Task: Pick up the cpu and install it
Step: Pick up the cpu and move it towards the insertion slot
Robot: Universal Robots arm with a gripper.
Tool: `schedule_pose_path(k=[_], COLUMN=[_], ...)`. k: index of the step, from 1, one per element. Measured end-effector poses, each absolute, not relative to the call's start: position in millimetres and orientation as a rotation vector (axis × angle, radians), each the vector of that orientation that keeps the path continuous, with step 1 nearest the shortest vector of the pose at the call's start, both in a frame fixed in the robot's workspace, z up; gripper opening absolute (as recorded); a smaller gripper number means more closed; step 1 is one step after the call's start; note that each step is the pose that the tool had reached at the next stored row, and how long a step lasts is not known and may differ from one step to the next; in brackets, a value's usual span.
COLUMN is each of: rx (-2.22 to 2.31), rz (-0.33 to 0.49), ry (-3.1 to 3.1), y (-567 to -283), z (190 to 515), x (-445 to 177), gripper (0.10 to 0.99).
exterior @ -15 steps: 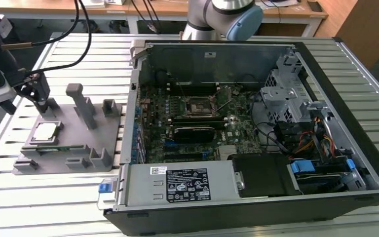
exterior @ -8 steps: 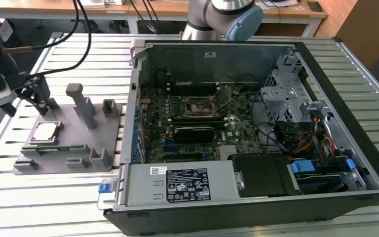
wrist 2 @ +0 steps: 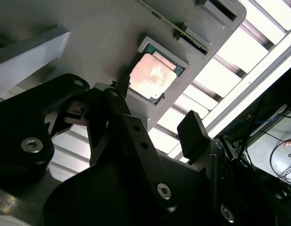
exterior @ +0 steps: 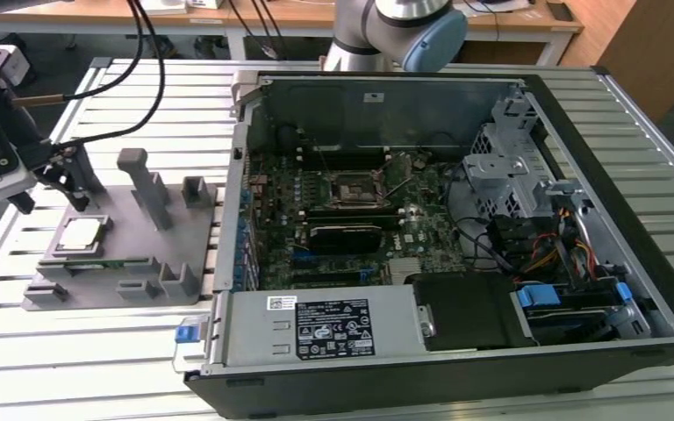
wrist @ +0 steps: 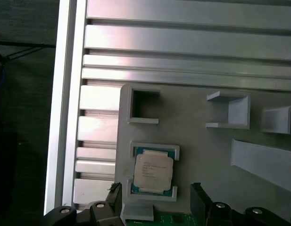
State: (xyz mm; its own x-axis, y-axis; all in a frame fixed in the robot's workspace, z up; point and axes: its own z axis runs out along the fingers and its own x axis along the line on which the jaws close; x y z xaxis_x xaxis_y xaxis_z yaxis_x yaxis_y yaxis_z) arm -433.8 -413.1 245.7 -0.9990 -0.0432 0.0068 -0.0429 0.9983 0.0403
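The end effector (exterior: 50,195) hangs wide and empty over the grey fixture block (exterior: 138,263) at the exterior view's left; the cpu (exterior: 80,233) lies flat in a square recess of that block, shiny top up and untouched; in both wrist views the spread fingers (wrist: 198,193) stand clear of it; the open computer case (exterior: 618,219) sits beside the block on the slatted counter (exterior: 91,360).

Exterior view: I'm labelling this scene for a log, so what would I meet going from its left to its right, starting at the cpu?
cpu → black socket frame → metal drive cage → black case wall
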Motion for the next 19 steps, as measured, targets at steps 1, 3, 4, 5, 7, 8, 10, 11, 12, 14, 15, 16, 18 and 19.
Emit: schedule_pose_path(k=[1, 3, 4, 5, 7, 8, 10, 11, 12, 14, 15, 16, 18, 19], rx=[0.066, 0.058, 0.05, 0.039, 0.025, 0.022, 0.021, 0.021, 0.02, 0.02, 0.02, 0.019, 0.018, 0.018], rz=[-0.062, -0.062, -0.062, -0.062, -0.061, -0.061, -0.061, -0.061, -0.061, -0.061, -0.061, -0.061, -0.061, -0.061], ry=[-3.133, -3.133, -3.133, -3.133, -3.134, -3.134, -3.134, -3.134, -3.134, -3.134, -3.134, -3.134, -3.134, -3.134], y=[-413, -413, -413, -413, -413, -413, -413, -413, -413, -413, -413, -413, -413, -413], z=[244, 240, 238, 237, 233, 232, 229, 228, 227, 226, 225, 224, 222, 220], x=[-434, -434, -434, -434, -434, -434, -434, -434, -434, -434, -434, -434, -434, -434], gripper=[0.678, 0.678, 0.678, 0.678, 0.678, 0.678, 0.678, 0.678, 0.678, 0.678, 0.678, 0.678, 0.678, 0.678])
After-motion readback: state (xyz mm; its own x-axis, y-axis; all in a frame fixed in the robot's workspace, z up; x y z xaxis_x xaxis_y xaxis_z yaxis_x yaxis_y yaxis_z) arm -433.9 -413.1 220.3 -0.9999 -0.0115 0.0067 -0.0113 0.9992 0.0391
